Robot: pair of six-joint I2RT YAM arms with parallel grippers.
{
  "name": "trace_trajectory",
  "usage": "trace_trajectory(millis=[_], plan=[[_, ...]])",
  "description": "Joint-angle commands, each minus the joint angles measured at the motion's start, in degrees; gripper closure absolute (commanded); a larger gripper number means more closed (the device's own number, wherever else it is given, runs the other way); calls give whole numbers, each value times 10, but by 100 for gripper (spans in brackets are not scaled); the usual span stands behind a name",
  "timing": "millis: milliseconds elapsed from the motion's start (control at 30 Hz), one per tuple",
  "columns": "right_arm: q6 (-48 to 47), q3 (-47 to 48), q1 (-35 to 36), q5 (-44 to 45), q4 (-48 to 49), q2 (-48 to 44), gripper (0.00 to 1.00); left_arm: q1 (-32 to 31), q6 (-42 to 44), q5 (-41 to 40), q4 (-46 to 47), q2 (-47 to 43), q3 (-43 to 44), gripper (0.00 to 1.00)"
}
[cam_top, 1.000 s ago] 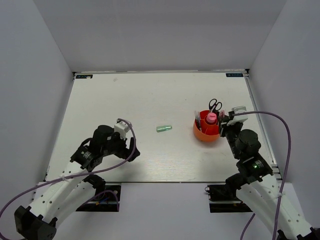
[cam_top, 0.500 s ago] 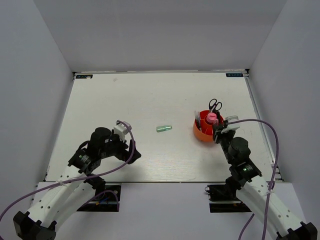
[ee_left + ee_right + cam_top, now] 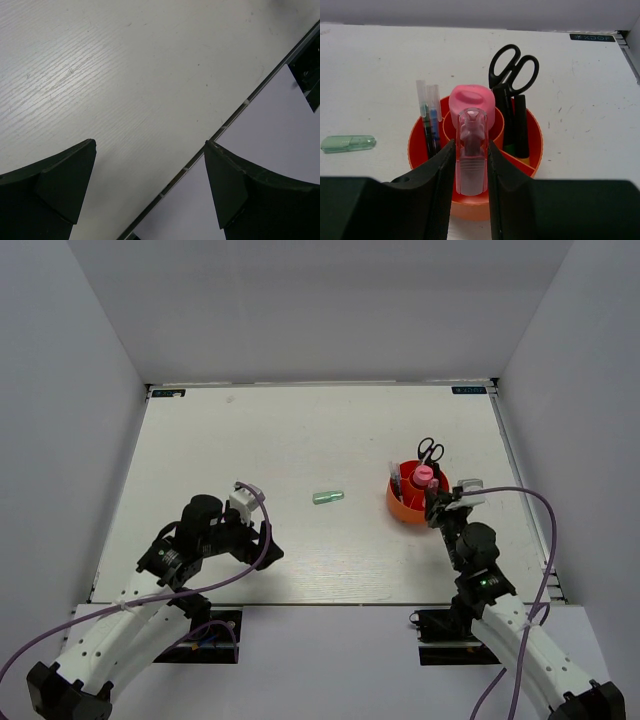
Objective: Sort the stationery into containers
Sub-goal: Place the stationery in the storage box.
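Between the right jaws, closed on it, a clear pink marker (image 3: pixel 471 150) stands upright, seemingly above the near rim of the orange cup (image 3: pixel 415 147); overhead it hardly shows. Left jaws gape empty.

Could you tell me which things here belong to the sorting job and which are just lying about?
Job: round orange-red plastic cup; black-handled scissors, fat pink tube and thin clear pens standing in it; translucent pink marker in the right hand; pale green marker lying on the table.
Lying about: small black labels at the table's far corners; purple arm cables.
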Motion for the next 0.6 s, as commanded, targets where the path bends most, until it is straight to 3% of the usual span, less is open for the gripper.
trace_trajectory(millis=[0, 333, 433, 567], plan=[[9, -19, -10, -14, 83, 8, 100, -3, 7, 14, 9, -7, -8, 0], [3, -43, -33, -10, 114, 24, 97, -3, 7, 18, 8, 1, -7, 0], [4, -43, -39, -20, 107, 26, 67, -4, 5, 24, 15, 6, -10, 0], [8, -39, -53, -36, 98, 28, 52, -4, 2, 30, 22, 19, -7, 0]])
